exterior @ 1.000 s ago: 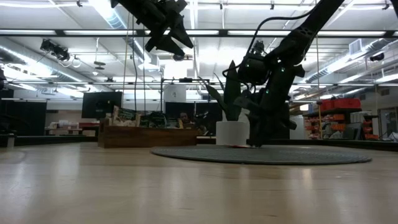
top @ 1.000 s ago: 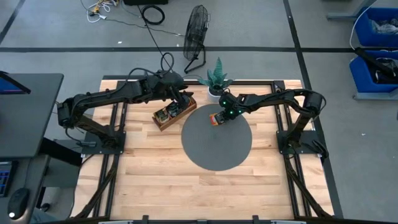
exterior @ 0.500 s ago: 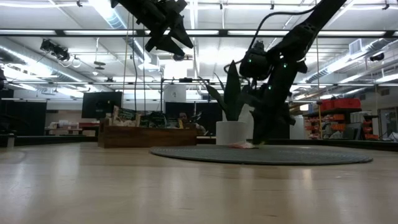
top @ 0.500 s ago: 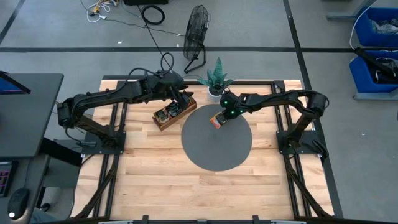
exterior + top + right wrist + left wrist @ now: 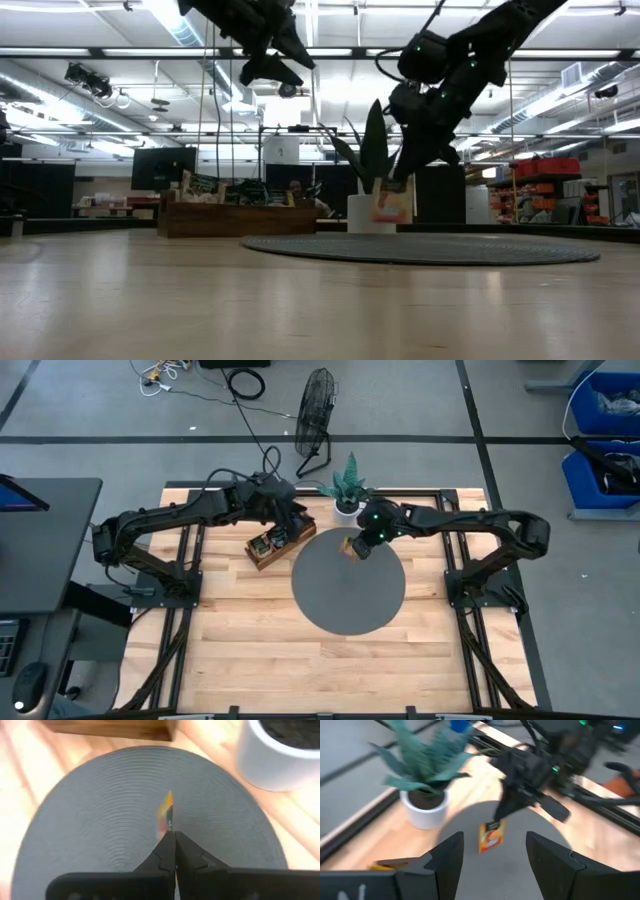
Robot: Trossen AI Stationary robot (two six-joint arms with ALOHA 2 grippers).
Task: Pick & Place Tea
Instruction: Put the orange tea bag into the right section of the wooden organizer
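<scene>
My right gripper (image 5: 358,546) is above the far part of the round grey mat (image 5: 348,585), shut on an orange-yellow tea sachet (image 5: 392,205). The sachet also shows in the left wrist view (image 5: 491,836) and edge-on in the right wrist view (image 5: 166,816). My left gripper (image 5: 286,522) hovers open above the long wooden tray (image 5: 278,540). Several more sachets (image 5: 203,185) stand in that tray, which rests flat on the table left of the mat. My right gripper pinches the sachet's top edge (image 5: 400,184) between its two fingers (image 5: 169,851), coming from above and slanting down. The sachet hangs upright below the fingers, lifted clear of the mat.
A potted plant in a white pot (image 5: 347,488) stands at the table's far edge, just behind the mat and close to the right gripper. A fan (image 5: 318,405) stands on the floor beyond the table. The near half of the wooden table (image 5: 300,660) is bare.
My right gripper has risen from the mat, now shut, and has drifted slightly toward the far edge. The sachet, which lay with its lower end on the mat, is lifted clear and hangs upright. The left arm has barely moved.
</scene>
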